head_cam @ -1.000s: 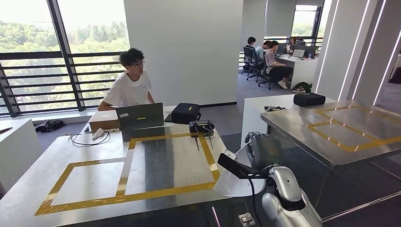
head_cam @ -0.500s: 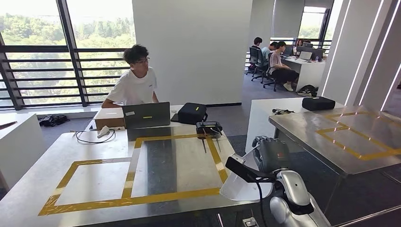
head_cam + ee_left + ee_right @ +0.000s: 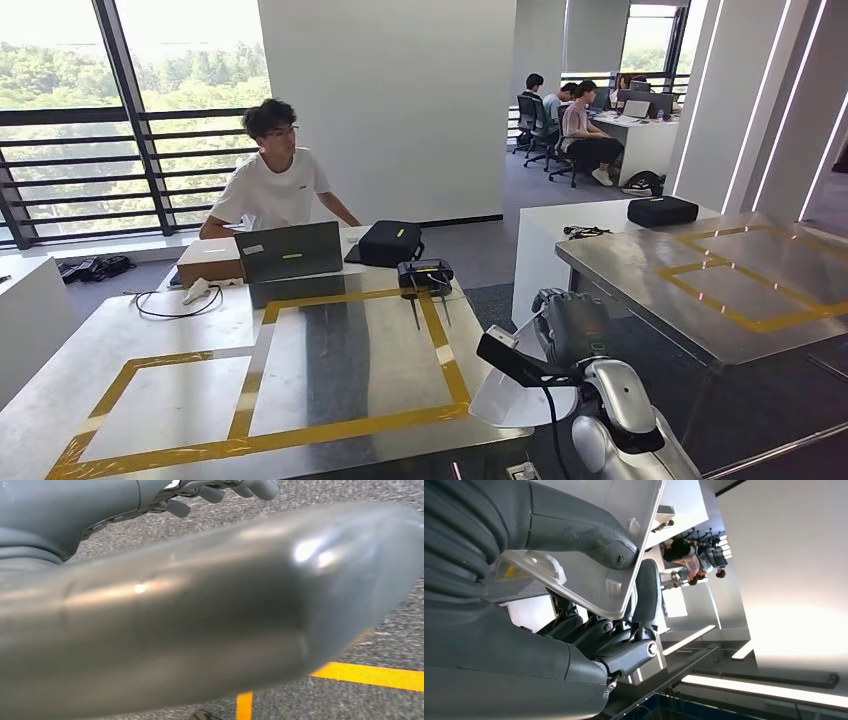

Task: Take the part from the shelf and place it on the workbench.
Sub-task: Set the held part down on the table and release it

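From the head view, the right hand (image 3: 572,325) is raised in front of the robot beside the near workbench (image 3: 150,390), its fingers wrapped round the white part (image 3: 515,395), a thin pale panel that hangs off the table's right-hand corner rather than resting on it. A black camera bracket juts from the wrist across the part's upper edge. The workbench carries two rectangles of yellow tape (image 3: 350,420), side by side. At its far end stand one laptop (image 3: 295,250), one cardboard box (image 3: 210,260), one black case (image 3: 388,242) and one small black device (image 3: 425,275), with a looped cable (image 3: 165,300) near the box. One person (image 3: 275,175) in a white shirt sits behind the laptop. To the right is a second metal table (image 3: 640,290), also marked with tape, and a second black case (image 3: 660,210) on a white counter behind it. Several more people sit at desks far off; I cannot count them surely.

In the left wrist view, the left hand (image 3: 220,490) hangs over grey carpet crossed by yellow floor lines (image 3: 370,675). Its fingers are bent loosely and apart, with nothing in them.

In the right wrist view, the thick grey thumb (image 3: 574,530) presses on one face of the part (image 3: 599,587) and the darker fingers (image 3: 644,597) clamp the other face, so the flat panel is pinched firmly between them.
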`<state>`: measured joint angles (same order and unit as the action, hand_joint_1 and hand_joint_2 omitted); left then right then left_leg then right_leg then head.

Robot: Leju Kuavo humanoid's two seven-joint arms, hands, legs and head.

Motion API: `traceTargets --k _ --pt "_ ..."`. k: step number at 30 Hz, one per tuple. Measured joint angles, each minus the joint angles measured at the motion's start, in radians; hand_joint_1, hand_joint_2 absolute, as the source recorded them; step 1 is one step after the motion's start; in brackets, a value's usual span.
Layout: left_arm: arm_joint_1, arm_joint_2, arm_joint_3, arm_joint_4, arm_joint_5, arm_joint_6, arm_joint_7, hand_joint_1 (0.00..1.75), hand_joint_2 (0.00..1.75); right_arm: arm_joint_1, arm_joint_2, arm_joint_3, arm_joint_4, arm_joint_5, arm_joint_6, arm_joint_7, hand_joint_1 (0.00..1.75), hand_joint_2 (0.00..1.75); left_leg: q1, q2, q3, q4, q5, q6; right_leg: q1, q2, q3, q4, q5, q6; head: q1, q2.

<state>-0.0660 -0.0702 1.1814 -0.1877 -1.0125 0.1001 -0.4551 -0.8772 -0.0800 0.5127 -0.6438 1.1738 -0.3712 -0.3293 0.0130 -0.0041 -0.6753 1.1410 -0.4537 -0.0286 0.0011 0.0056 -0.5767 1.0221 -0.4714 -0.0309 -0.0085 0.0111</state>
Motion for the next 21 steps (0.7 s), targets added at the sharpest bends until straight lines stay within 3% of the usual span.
traceTargets --k 2,5,7,8,10,11,12,13,15,16,18,20,21 --pt "-0.001 0.001 0.0 0.0 -0.003 -0.003 -0.002 0.0 0.0 -0.007 0.006 0.002 0.001 0.0 0.001 -0.005 1.4 1.75 -0.004 0.0 0.042 -0.091 0.025 0.009 0.003 0.0 0.004 0.006 -0.012 0.009 0.0 0.0" --pt "-0.002 0.0 0.0 0.0 -0.004 -0.005 -0.006 0.0 0.0 -0.018 0.016 0.008 0.002 0.0 0.005 -0.01 1.4 1.75 -0.004 -0.004 0.053 -0.109 0.015 0.023 0.003 -0.003 0.004 0.006 -0.02 0.026 0.001 0.0" --pt "-0.002 -0.002 0.0 0.0 -0.004 -0.005 -0.008 0.0 0.0 -0.031 0.023 0.012 0.004 0.0 0.006 -0.013 1.4 1.75 0.001 -0.008 0.062 -0.115 0.013 0.033 0.0 -0.004 -0.011 0.041 -0.041 0.038 0.002 0.0" --pt "-0.002 -0.004 0.0 0.0 -0.004 -0.004 -0.009 0.0 0.0 -0.038 0.025 0.014 0.005 0.0 0.005 -0.014 1.4 1.75 0.004 -0.011 0.067 -0.118 0.011 0.038 -0.002 -0.004 -0.034 0.086 -0.06 0.043 0.003 0.0" --pt "-0.003 -0.005 0.0 0.0 -0.004 -0.004 -0.009 0.0 0.0 -0.048 0.029 0.019 0.012 0.0 0.001 -0.017 1.4 1.75 0.006 -0.019 0.073 -0.117 0.005 0.042 -0.007 -0.004 -0.11 0.22 -0.106 0.053 0.006 0.0" --pt "-0.002 -0.006 0.0 0.0 -0.003 -0.004 -0.008 0.0 0.0 -0.049 0.03 0.021 0.016 -0.001 -0.001 -0.018 1.4 1.75 0.006 -0.023 0.076 -0.117 0.001 0.042 -0.01 -0.004 -0.146 0.273 -0.116 0.056 0.007 0.0" --pt "-0.002 -0.007 0.0 0.0 -0.003 -0.004 -0.007 0.0 0.0 -0.049 0.032 0.023 0.02 -0.002 -0.003 -0.018 1.4 1.75 0.008 -0.029 0.08 -0.116 -0.003 0.04 -0.013 -0.004 -0.167 0.292 -0.105 0.058 0.007 0.0" --pt "-0.001 -0.007 0.0 0.0 -0.004 -0.004 -0.006 0.0 0.0 -0.049 0.034 0.025 0.024 -0.004 -0.005 -0.018 1.4 1.75 0.009 -0.036 0.086 -0.114 -0.008 0.037 -0.015 -0.003 -0.168 0.271 -0.074 0.06 0.008 0.0" --pt "-0.001 -0.009 0.0 0.0 -0.004 -0.004 -0.005 0.0 0.0 -0.054 0.037 0.029 0.029 -0.006 -0.009 -0.017 1.4 1.75 0.013 -0.051 0.098 -0.111 -0.021 0.028 -0.021 0.009 -0.122 0.139 0.016 0.061 0.009 0.0" --pt "-0.002 -0.01 0.0 0.0 -0.005 -0.004 -0.005 0.0 0.0 -0.059 0.038 0.031 0.032 -0.007 -0.012 -0.017 1.4 1.75 0.014 -0.058 0.101 -0.109 -0.026 0.022 -0.021 0.02 -0.094 0.077 0.041 0.06 0.009 0.0" --pt "-0.003 -0.01 0.0 0.0 -0.006 -0.004 -0.004 0.0 0.0 -0.065 0.041 0.034 0.037 -0.007 -0.015 -0.014 1.4 1.75 0.014 -0.071 0.1 -0.11 -0.031 0.009 -0.019 0.034 -0.064 0.016 0.047 0.052 0.007 0.0" --pt "-0.002 -0.011 0.0 0.0 -0.006 -0.004 -0.006 0.0 0.0 -0.067 0.048 0.035 0.039 -0.007 -0.018 -0.01 1.4 1.75 0.016 -0.081 0.1 -0.117 -0.032 -0.006 -0.016 0.028 -0.057 0.009 0.038 0.038 0.006 0.0" --pt "-0.001 -0.012 0.0 0.0 -0.007 -0.004 -0.007 0.0 0.0 -0.068 0.053 0.036 0.04 -0.007 -0.019 -0.01 1.4 1.75 0.017 -0.073 0.1 -0.115 -0.034 -0.011 -0.017 0.023 -0.052 0.005 0.037 0.03 0.007 0.0"
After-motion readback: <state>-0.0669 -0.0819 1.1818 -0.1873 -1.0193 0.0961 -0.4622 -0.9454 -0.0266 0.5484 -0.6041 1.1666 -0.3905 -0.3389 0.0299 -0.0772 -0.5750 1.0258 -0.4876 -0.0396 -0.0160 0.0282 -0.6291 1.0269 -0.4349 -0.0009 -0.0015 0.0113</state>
